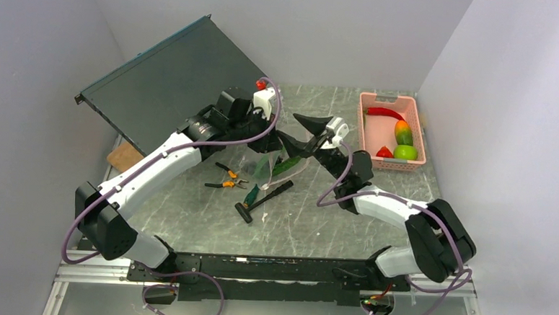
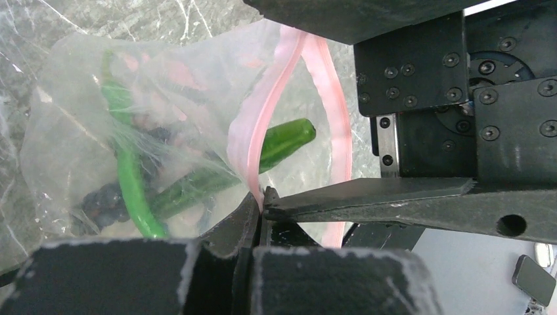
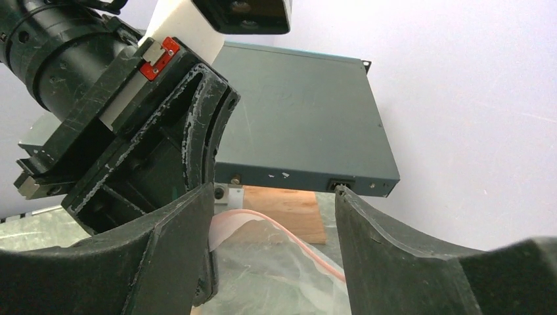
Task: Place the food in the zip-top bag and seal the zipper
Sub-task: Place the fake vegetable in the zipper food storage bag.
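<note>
The clear zip-top bag [image 1: 265,167] lies mid-table with its mouth raised. In the left wrist view the bag [image 2: 79,98] holds a green cucumber [image 2: 286,141], dark grapes [image 2: 105,197] and a bright green curved piece [image 2: 131,177]. My left gripper [image 2: 263,203] is shut on the pink zipper strip [image 2: 253,125]; in the top view it [image 1: 286,142] sits at the bag's mouth. My right gripper [image 3: 274,190] is open, with the other pink lip [image 3: 309,246] between its fingers [image 3: 394,262], not touching; the top view [image 1: 301,135] shows it beside the left gripper.
A pink basket [image 1: 366,129] at the back right holds a red chili [image 1: 385,112], mango [image 1: 403,131], green apple [image 1: 405,152] and tomato [image 1: 384,152]. Orange pliers [image 1: 226,178], a green-handled screwdriver [image 1: 251,194] and a black hammer [image 1: 263,200] lie near the bag. A dark rack unit [image 1: 172,80] leans at the back left.
</note>
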You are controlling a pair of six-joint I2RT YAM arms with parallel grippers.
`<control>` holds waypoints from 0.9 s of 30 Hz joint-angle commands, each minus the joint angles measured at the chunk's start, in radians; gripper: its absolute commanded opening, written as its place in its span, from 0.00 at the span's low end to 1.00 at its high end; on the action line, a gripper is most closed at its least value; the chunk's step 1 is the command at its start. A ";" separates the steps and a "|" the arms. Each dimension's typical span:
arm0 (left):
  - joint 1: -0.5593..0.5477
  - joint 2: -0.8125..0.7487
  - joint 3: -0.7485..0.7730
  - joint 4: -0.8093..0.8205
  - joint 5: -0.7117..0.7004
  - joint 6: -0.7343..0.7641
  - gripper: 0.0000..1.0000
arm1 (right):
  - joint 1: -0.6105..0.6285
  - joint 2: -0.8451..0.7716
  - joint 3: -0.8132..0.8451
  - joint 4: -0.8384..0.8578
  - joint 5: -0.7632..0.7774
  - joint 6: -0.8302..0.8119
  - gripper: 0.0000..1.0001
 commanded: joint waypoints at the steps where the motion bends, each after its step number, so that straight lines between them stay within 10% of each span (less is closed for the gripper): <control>1: 0.002 -0.027 0.038 0.032 0.011 0.009 0.00 | 0.011 -0.092 0.002 -0.097 -0.011 -0.032 0.70; 23: 0.003 -0.001 0.032 0.027 -0.027 0.018 0.00 | 0.076 -0.478 0.313 -1.385 0.269 0.122 0.67; 27: 0.003 0.000 0.031 0.025 -0.032 0.019 0.00 | 0.079 -0.392 0.419 -1.580 0.241 0.177 0.47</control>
